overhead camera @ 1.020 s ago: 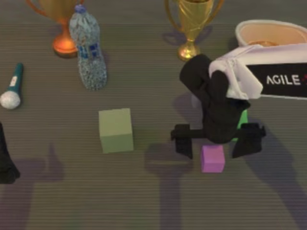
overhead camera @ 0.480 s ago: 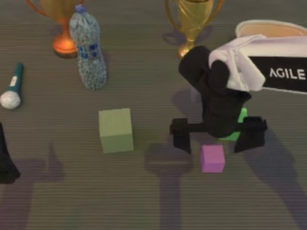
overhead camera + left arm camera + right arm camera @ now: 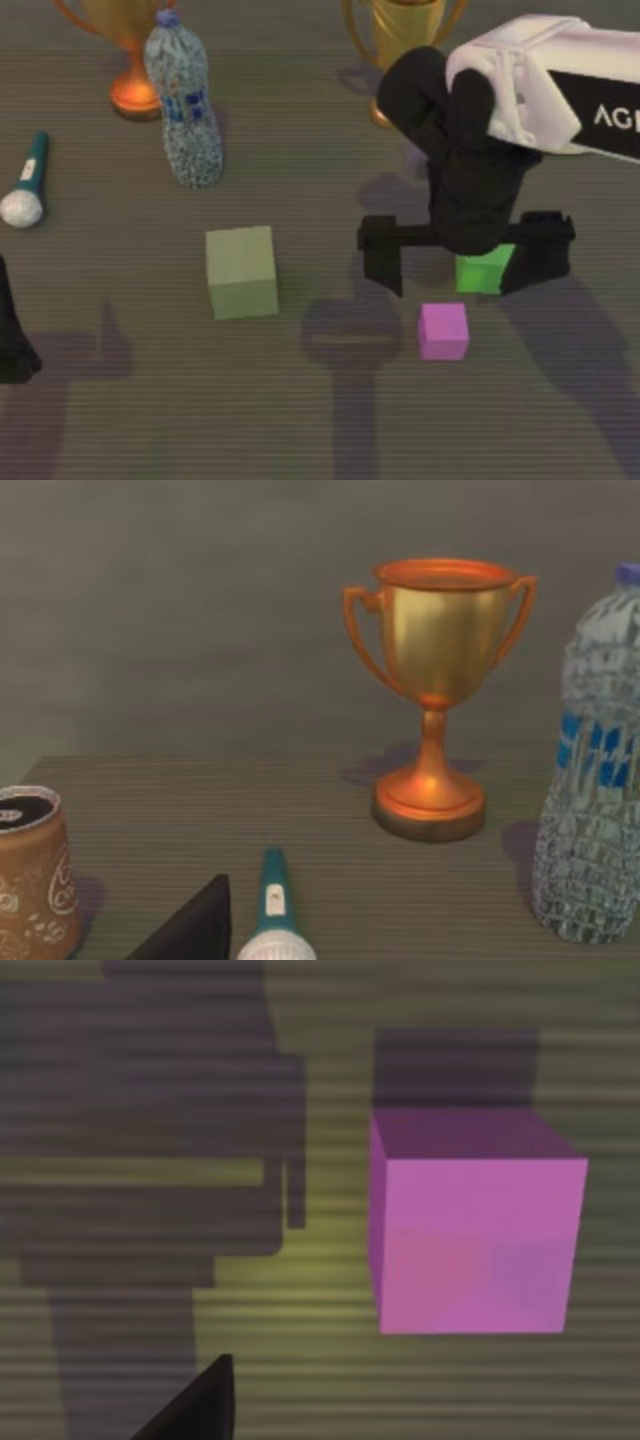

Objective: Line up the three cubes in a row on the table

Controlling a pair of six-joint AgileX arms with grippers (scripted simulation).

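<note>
On the ribbed dark table (image 3: 300,420) the large pale olive cube (image 3: 241,272) sits left of centre. The small magenta cube (image 3: 443,331) lies to its right, a little nearer the front, and fills the right wrist view (image 3: 475,1230). Just behind it rests the bright green cube (image 3: 485,272), partly hidden under my right wrist. My right gripper (image 3: 465,258) hovers over the green cube, open wide, one finger on each side and touching nothing. My left gripper (image 3: 10,345) is parked at the left edge, open.
At the back stand a water bottle (image 3: 185,100), an orange trophy (image 3: 130,60) and a gold trophy (image 3: 400,45). A microphone (image 3: 25,185) lies at the far left. The left wrist view also shows a brown cup (image 3: 30,880).
My right gripper has drawn back from the magenta cube toward the rear of the table. The bright green cube, mostly covered before, now shows between the open fingers. The cubes have not moved.
</note>
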